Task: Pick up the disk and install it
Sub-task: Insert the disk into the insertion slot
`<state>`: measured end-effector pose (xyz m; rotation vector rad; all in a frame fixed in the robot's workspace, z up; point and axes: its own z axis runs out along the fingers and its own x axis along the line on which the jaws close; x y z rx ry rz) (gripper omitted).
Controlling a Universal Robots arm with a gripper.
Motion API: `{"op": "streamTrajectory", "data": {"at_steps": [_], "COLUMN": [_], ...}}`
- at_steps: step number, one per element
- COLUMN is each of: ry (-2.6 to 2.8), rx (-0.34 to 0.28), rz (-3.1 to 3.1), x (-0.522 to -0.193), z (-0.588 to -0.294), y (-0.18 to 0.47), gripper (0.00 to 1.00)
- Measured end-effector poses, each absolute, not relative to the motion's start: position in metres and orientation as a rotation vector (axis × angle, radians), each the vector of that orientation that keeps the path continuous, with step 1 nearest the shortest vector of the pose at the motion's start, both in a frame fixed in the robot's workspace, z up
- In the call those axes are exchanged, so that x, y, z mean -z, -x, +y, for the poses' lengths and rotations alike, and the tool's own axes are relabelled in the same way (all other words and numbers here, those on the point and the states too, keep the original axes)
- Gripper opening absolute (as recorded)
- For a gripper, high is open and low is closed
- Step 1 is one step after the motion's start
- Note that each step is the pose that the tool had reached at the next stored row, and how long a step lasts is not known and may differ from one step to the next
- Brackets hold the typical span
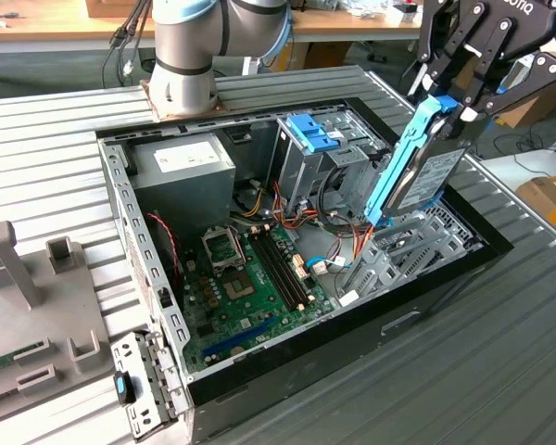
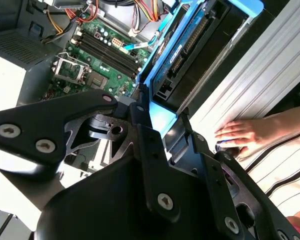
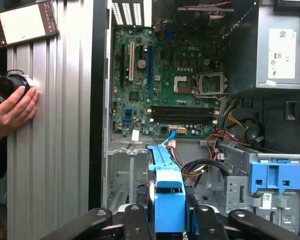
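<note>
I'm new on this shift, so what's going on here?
The gripper is shut on the upper end of the disk, holding it tilted steeply over the metal drive cage inside the open computer case; it is not seated yet. A person's hand rests on a dark round object beside the case.

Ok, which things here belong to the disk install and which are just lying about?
Job in hand:
- claw, shut on the disk
- disk, held tilted over the case
- bay below it
- case

Lying about:
- phone
- hand on a dark knob
- grey fixture, at the exterior view's left
- box
</note>
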<state>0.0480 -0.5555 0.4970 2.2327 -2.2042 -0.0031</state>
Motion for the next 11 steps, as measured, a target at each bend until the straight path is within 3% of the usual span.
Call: {"op": "streamTrajectory", "data": {"at_steps": [11], "ry": [-2.243], "rx": [0.028], "rz": [-2.214], "x": [-0.493], "z": [-0.564], "y": [-0.073], "gripper": [0.36]}}
